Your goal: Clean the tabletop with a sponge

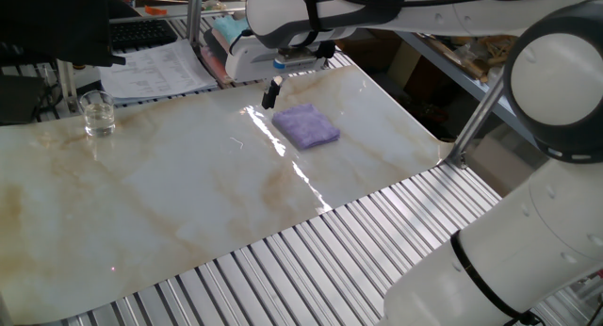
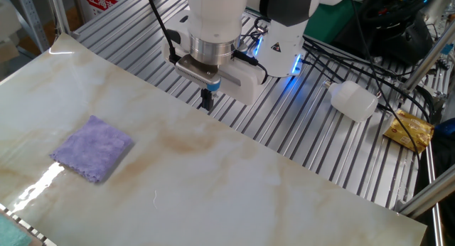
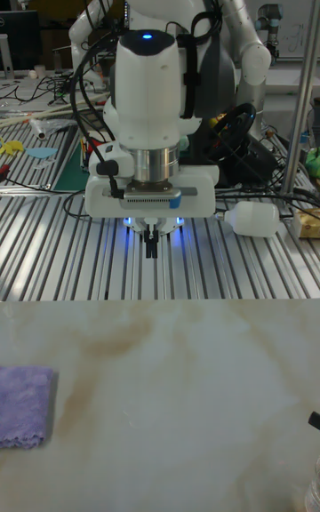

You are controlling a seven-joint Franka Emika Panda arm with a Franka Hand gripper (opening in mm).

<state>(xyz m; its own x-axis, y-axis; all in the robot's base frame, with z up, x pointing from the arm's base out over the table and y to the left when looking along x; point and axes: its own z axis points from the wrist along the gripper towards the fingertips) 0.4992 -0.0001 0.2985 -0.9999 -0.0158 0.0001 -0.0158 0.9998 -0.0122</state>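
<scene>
The tabletop [image 1: 170, 185] is a glossy white marble-look sheet with brown veins, laid over ribbed metal slats. The sponge [image 1: 306, 125], a small fuzzy lavender pad, lies flat on it, also seen as the sponge [image 2: 94, 148] and, at the left edge of the tall view, the sponge [image 3: 25, 405]. My gripper [image 1: 271, 92] hangs in the air beside the sponge, not touching it. In the other fixed view the gripper [image 2: 207, 100] hovers over the sheet's edge near the slats. The thin black fingers of the gripper [image 3: 153, 250] are shut together with nothing between them.
A clear glass [image 1: 98, 114] stands on the sheet, far from the sponge. Papers [image 1: 155, 67] and folded teal and pink cloths [image 1: 226, 29] lie beyond the edge. A white bottle [image 2: 353, 100] and a gold packet [image 2: 410, 129] rest on the slats. A metal post [image 1: 480, 109] rises at one corner.
</scene>
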